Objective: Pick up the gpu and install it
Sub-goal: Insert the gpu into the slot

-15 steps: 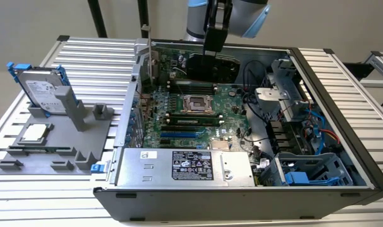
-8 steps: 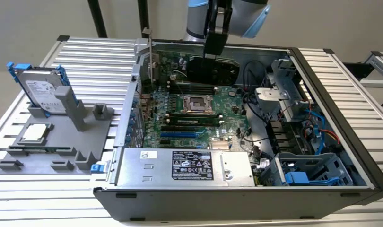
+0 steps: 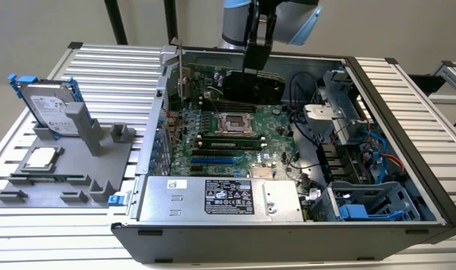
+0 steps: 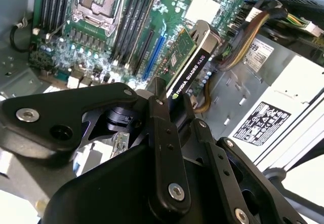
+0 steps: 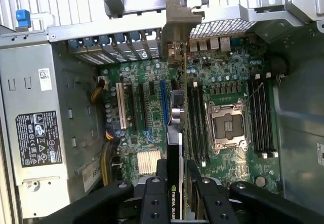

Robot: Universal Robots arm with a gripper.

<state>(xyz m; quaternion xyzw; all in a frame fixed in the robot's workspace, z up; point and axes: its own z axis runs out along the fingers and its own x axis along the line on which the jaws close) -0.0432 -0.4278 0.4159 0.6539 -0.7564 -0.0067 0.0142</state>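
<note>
Pincer (image 5: 174,177) clenched on the gpu (image 5: 173,143) inside the open computer case (image 3: 288,244).
Gripped on edge, the card hangs above the motherboard (image 5: 147,133), between the slots, its silver bracket (image 5: 178,19) near the case's rear wall.

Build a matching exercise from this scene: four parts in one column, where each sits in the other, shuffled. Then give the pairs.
Parts
1. gpu
2. hard drive
3. processor chip
4. power supply

Places
A. lying flat on the grey rack
B. fixed inside the computer case
C. gripped in the pincer over the motherboard
D. standing on edge in the grey rack

Pairs: 1-C, 2-D, 3-A, 4-B
</note>
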